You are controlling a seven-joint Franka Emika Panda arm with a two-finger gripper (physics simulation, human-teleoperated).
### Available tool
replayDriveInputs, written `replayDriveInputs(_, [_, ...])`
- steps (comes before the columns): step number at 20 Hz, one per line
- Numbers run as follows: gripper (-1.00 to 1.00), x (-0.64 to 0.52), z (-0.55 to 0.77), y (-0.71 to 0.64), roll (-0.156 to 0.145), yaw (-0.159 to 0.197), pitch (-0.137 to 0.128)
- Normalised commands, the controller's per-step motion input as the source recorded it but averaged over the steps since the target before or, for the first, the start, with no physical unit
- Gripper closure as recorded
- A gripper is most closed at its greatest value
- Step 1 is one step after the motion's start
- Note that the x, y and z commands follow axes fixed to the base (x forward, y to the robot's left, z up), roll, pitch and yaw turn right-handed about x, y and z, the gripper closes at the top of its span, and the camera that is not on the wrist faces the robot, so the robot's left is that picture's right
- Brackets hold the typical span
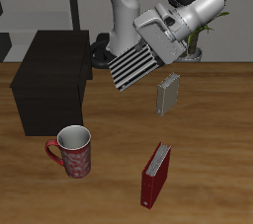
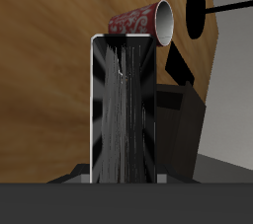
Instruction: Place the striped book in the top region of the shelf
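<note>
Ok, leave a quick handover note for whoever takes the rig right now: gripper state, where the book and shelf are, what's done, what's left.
Gripper: shut on the striped book, held in the air, tilted, beside the shelf.
Shelf: on the table, flat top bare.
Also on the table: mug before the shelf, grey book, red book.
Done: striped book picked up.
Left: carry it over the shelf's top, set it down, release.

End effector [image 1: 148, 54] aloft — tilted, clamped shut

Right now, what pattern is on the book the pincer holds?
Bold black-and-white stripes cover the striped book; the exterior view shows it best.
</note>
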Motion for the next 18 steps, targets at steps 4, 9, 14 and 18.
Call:
replayDriveInputs(4, [1.0,0.1,-0.04,-0.16,-0.032,-0.018,0.015])
replayDriveInputs(9, [1.0,0.1,-0.14,-0.15,-0.023,-0.008,0.042])
replayDriveInputs(14, [1.0,0.06,-0.07,-0.12,-0.021,-0.007,0.03])
replayDriveInputs(18, [1.0,0.02,-0.15,-0.09,-0.022,-0.01,0.032])
